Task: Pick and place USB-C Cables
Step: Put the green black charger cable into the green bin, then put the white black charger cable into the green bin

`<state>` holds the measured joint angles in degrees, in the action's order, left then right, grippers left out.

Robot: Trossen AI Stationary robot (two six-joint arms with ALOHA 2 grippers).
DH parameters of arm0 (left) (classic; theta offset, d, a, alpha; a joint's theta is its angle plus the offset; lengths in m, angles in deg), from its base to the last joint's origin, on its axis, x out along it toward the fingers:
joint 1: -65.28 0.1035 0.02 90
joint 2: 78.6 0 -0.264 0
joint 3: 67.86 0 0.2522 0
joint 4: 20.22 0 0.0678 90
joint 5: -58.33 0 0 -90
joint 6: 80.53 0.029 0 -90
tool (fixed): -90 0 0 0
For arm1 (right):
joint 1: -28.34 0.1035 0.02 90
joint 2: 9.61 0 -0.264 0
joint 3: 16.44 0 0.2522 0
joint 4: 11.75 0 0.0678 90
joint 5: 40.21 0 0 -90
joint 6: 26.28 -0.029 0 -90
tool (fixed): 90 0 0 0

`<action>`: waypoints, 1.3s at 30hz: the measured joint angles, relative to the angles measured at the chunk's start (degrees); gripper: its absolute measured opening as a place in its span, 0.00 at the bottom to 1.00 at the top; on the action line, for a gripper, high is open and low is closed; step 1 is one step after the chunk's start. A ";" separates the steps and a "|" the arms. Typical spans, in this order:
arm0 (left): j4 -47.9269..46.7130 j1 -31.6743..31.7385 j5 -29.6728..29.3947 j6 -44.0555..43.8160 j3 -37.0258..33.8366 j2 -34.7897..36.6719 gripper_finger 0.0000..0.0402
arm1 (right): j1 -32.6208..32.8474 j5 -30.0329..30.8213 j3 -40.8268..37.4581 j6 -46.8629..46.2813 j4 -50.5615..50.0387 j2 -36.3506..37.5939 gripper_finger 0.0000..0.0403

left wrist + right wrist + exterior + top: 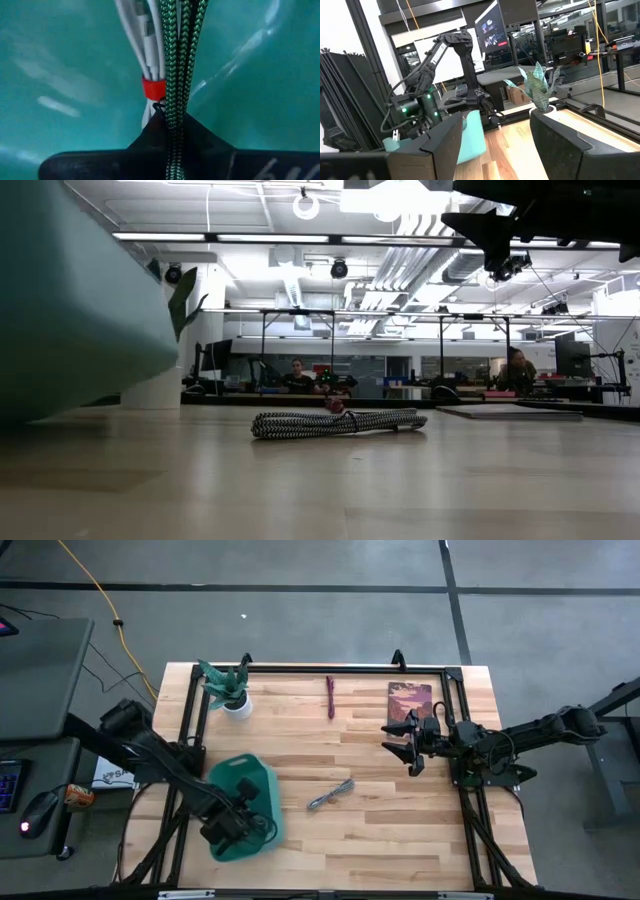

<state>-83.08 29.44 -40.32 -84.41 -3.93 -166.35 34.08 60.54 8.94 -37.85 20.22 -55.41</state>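
Potted plant (232,688): landmark, table's far-left corner | teal bin (243,806): well nearer than plant | book (409,700): far right of plant

Green cable (176,75) ends beyond frame

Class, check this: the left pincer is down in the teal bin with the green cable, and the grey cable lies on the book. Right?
Not quite. The high view shows the grey cable on bare table, apart from the book. The left pincer, teal bin and green cable stand as stated.

Grey concrete floor (300,565), ceiling strip lights (250,237)
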 joint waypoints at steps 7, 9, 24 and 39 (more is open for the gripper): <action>0.03 1.01 0.29 -0.88 0.00 -0.43 0.00 | 0.00 0.02 0.00 0.02 0.00 0.00 0.56; -0.28 1.01 0.31 -0.88 0.41 -0.32 0.00 | 0.00 0.02 0.00 0.02 0.00 0.00 0.56; -3.30 0.92 0.59 -0.90 8.40 -0.32 0.17 | 0.00 0.07 0.00 0.04 -0.02 0.00 0.56; -11.89 3.61 -5.71 -1.51 21.35 -0.32 0.49 | -0.11 0.07 0.00 0.02 -0.05 0.00 0.56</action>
<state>-94.98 33.05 -46.03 -85.92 17.43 -166.67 33.97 60.60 8.94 -37.83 20.17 -55.41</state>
